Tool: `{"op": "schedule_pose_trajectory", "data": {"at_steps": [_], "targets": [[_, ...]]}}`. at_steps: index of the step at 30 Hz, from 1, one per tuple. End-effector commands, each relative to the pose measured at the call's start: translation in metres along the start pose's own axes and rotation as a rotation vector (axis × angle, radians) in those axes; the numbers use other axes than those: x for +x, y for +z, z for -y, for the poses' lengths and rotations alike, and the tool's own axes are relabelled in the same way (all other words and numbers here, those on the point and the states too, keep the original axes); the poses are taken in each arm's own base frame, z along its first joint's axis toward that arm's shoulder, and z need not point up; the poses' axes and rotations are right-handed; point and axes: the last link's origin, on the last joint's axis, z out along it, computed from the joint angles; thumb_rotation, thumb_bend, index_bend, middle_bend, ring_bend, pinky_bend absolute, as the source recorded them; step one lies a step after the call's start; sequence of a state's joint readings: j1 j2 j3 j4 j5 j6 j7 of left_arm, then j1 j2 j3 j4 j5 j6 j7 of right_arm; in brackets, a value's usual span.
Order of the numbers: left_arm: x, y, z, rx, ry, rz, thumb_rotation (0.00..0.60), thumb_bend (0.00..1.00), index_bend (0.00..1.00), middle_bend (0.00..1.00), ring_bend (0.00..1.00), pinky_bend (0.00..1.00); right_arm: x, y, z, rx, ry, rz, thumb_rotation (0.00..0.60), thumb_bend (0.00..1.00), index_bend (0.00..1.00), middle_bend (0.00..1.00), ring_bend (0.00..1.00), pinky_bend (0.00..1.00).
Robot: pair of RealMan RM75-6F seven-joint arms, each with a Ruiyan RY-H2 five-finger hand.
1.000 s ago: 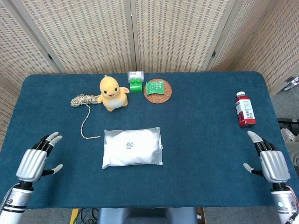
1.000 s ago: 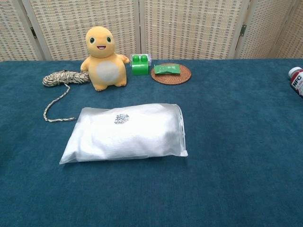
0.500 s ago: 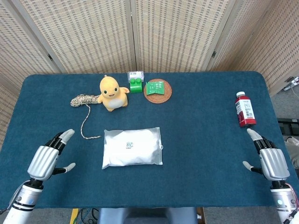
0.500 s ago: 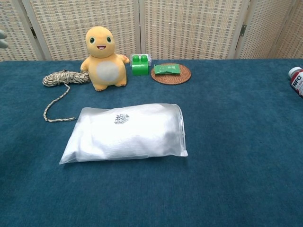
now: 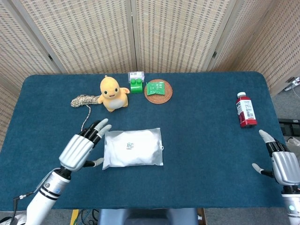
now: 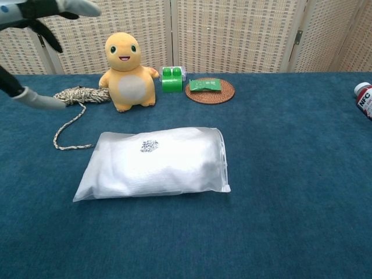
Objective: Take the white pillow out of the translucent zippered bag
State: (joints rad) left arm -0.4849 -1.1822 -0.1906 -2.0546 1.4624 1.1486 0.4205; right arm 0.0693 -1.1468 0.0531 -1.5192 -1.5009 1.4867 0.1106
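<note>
The translucent zippered bag [image 5: 133, 148] [image 6: 154, 164] lies flat in the middle of the table with the white pillow inside it; its zipper edge runs along the right side. My left hand [image 5: 83, 146] [image 6: 29, 46] hovers just left of the bag, fingers spread and empty, fingertips near the bag's upper left corner. Only its fingers show in the chest view, at the top left. My right hand [image 5: 283, 161] is open and empty at the table's right front edge, far from the bag.
A yellow plush toy [image 5: 113, 93] stands behind the bag, with a coil of rope [image 5: 83, 100] to its left trailing forward. Green blocks [image 5: 136, 84] and a woven coaster [image 5: 158, 91] with a green packet sit at the back. A red bottle [image 5: 245, 109] lies at the right.
My left hand has travelled right and forward from the table's left edge to beside the bag. My right hand has drifted slightly right and back. The bag has not moved.
</note>
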Motion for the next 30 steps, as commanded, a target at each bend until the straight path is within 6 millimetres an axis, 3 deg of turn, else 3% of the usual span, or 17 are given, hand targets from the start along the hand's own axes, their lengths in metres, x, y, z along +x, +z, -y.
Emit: {"op": "schedule_pose_trajectory", "data": {"at_steps": [1,7,17,30], "targets": [[-0.003,0.019,-0.024,-0.061,0.005,0.035,0.600,0.00,0.00,0.00,0.00,0.13,0.003,-0.002,-0.003,-0.006,0.001,-0.005,0.600,0.00,0.02,0.13,0.17,0.29],[-0.017,0.038,-0.047,-0.103,0.034,0.153,0.600,0.00,0.00,0.00,0.00,0.01,0.006,-0.002,-0.007,-0.010,0.002,-0.009,0.600,0.00,0.02,0.13,0.17,0.29],[-0.041,0.061,-0.066,-0.093,0.039,0.248,0.600,0.00,0.00,0.00,0.00,0.00,0.009,-0.001,-0.005,0.002,-0.004,-0.010,0.600,0.00,0.02,0.13,0.17,0.29],[-0.076,0.075,-0.060,-0.073,0.083,0.291,0.600,0.00,0.00,0.00,0.00,0.00,0.001,-0.003,-0.008,-0.008,-0.002,0.011,0.600,0.00,0.03,0.13,0.17,0.29]]}}
